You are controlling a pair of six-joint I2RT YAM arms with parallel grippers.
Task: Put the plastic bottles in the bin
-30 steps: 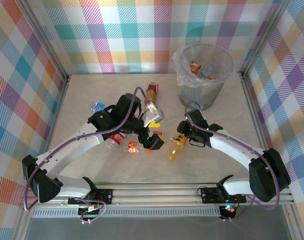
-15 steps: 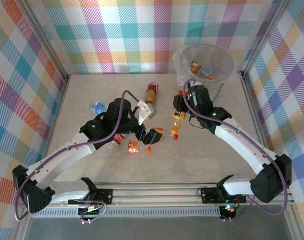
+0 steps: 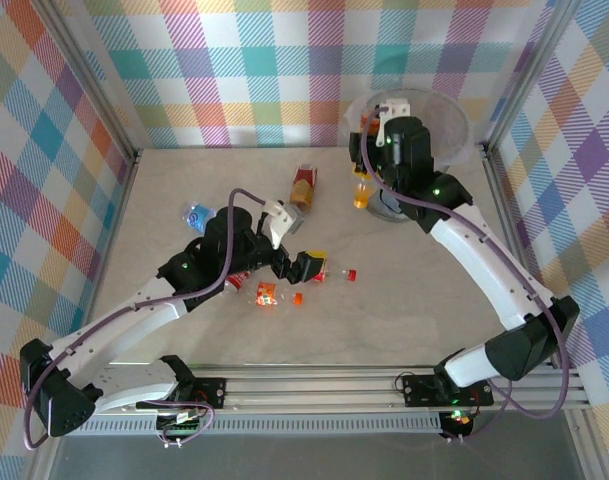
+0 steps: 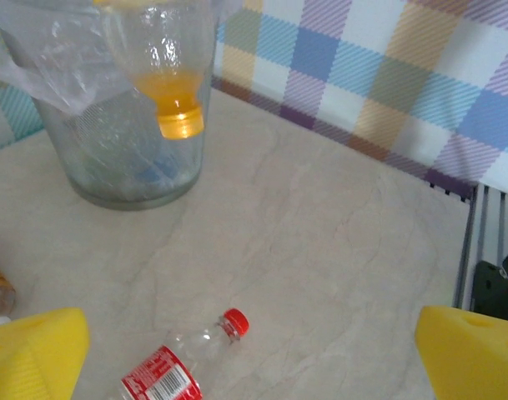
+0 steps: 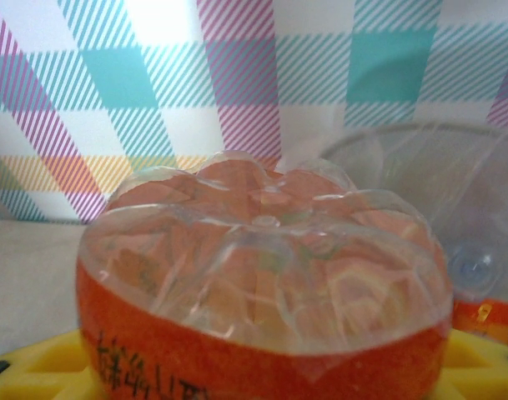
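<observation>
My right gripper (image 3: 367,162) is shut on an orange bottle (image 3: 361,192) that hangs cap-down beside the near left rim of the bin (image 3: 446,112). In the right wrist view the orange bottle's base (image 5: 262,275) sits between my yellow fingers (image 5: 28,367), and the bin's rim (image 5: 454,179) is just behind. My left gripper (image 3: 316,267) stands open well above the table, by a clear red-labelled bottle (image 3: 334,273). In the left wrist view that red-labelled bottle (image 4: 177,367) lies between the spread yellow fingertips (image 4: 475,354), with the bin (image 4: 128,158) and the hanging orange bottle (image 4: 174,92) beyond.
More bottles lie on the table: a blue-capped one (image 3: 196,213) at the left, a red and orange one (image 3: 304,185) near the back, an orange-labelled one (image 3: 266,293) and a red-labelled one (image 3: 234,278) under the left arm. Checked walls enclose three sides.
The right gripper has lifted the orange bottle off the table and carried it back and up to the bin's rim. The left gripper has shifted slightly over the red-labelled bottle, staying open.
</observation>
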